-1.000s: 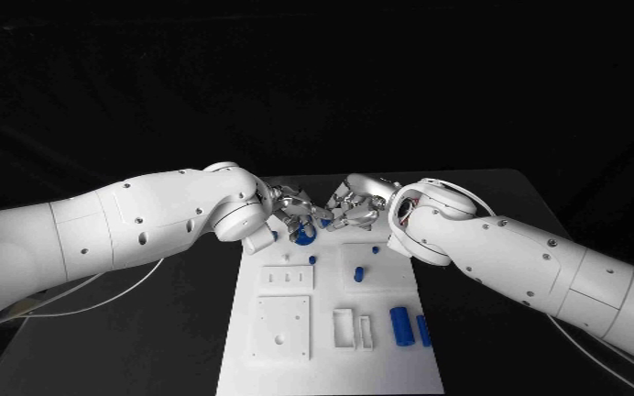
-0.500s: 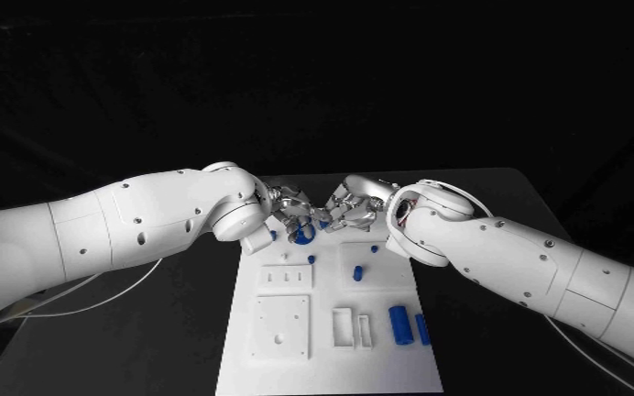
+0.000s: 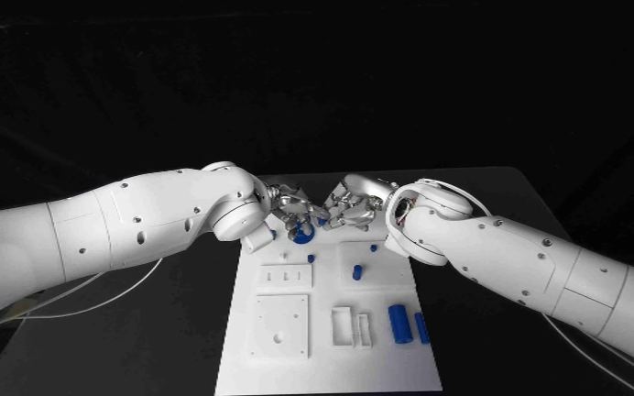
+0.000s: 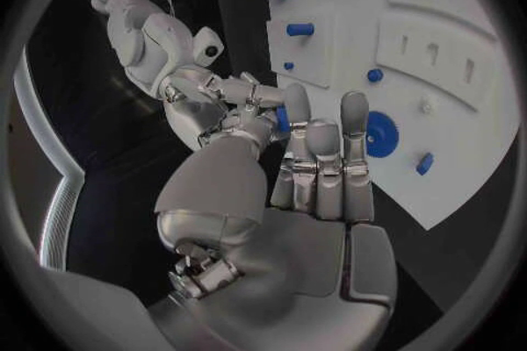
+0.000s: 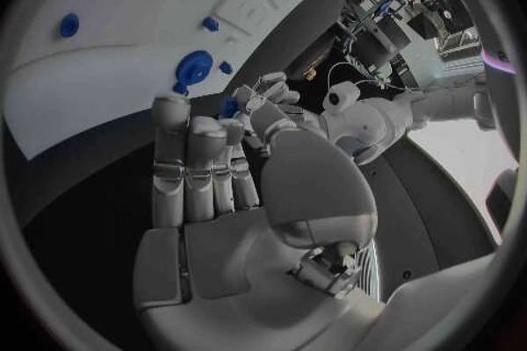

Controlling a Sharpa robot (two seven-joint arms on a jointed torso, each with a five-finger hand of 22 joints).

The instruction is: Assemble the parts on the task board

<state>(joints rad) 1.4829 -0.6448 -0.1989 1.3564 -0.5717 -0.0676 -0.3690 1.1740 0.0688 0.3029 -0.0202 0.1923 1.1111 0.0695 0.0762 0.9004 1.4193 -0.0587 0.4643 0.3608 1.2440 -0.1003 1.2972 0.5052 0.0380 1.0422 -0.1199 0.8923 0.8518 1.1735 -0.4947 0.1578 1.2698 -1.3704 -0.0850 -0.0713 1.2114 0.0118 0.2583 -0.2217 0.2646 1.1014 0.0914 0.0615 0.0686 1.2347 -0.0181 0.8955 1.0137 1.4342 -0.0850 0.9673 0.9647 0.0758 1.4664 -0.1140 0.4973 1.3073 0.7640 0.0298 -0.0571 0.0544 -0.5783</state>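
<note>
Two robot hands meet fingertip to fingertip over the far end of the task board (image 3: 331,359), which lies lengthwise in the middle of the black tabletop (image 3: 502,194). From my seat, the left robot hand (image 3: 286,209) and the right robot hand (image 3: 346,211) have their fingers drawn in narrow, with a small blue part (image 4: 282,118) between them. In the left wrist view that part sits just behind the left fingers (image 4: 321,160), with the right robot hand's fingertips touching it from the other side. The right wrist view shows the same part (image 5: 228,107) wedged between the two sets of fingertips. I cannot tell which robot hand actually carries it, or whether both do.

Just under the meeting point a blue disc (image 4: 381,133) lies flat on the board, with a small blue peg (image 4: 424,163) beside it. Nearer to me, a short blue peg (image 3: 356,273) stands mid-board, and two longer blue cylinders (image 3: 400,323) lie side by side towards the board's right edge.
</note>
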